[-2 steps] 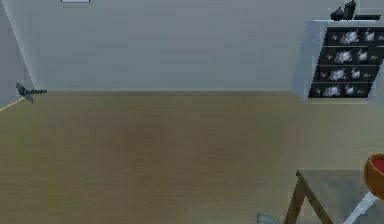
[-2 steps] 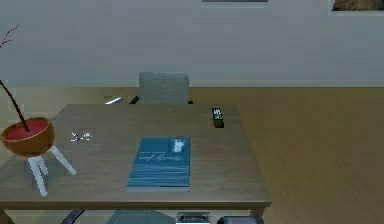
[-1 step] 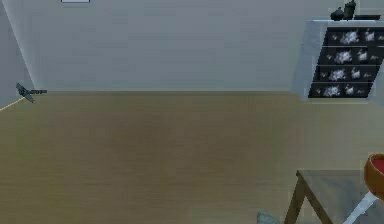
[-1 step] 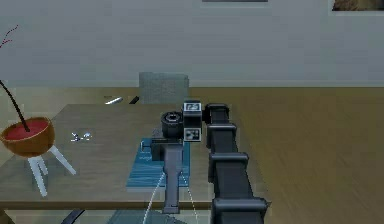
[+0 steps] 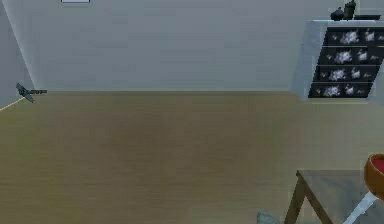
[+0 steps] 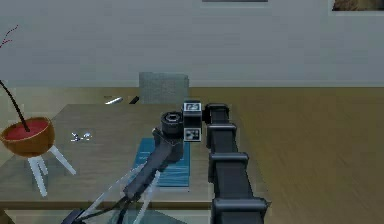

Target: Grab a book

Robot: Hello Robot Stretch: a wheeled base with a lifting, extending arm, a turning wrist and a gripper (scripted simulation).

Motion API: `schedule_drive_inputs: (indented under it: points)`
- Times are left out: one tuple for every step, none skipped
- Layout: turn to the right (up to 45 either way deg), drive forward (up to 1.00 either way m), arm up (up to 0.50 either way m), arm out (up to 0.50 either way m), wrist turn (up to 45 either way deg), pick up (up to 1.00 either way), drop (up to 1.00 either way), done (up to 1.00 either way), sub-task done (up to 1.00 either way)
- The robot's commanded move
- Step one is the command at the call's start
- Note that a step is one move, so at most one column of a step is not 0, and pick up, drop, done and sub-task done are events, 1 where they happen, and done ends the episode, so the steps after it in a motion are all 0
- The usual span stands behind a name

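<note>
We saw the book [image 6: 178,166] as a flat blue thing that lay on the wooden table [image 6: 100,120], near the edge at the robot's side. The gripper [image 6: 125,195] was in front of it, at the end of the dark arm [image 6: 228,165]. The blue cover lay directly behind the gripper's body, so we could not tell whether the gripper held anything or how wide it was. We also could not tell whether it touched the book or was only above it.

In our judgement the step in hand was the grasp itself, and to do it well needed care in three things. First, the gripper should come down low enough to take the book by its near edge, because a thin flat thing gives little to hold from above. Second, the wrist should stay in line with this edge, so that the book does not turn or slide away over the smooth top. Third, the lift should go straight up, and the arm should draw in only when the book hangs free of the table.

The red bowl [image 6: 28,135] on its white legs stood well apart at the arm side view's left, and a small shiny thing [image 6: 82,136] lay between it and the book. We judged that neither was in the way.
</note>
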Motion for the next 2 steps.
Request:
schedule_drive_inputs:
  points:
    - [0.0,0.00,0.00,0.00,45.0,0.00,0.00,0.00,0.00]
    - [0.0,0.00,0.00,0.00,45.0,0.00,0.00,0.00,0.00]
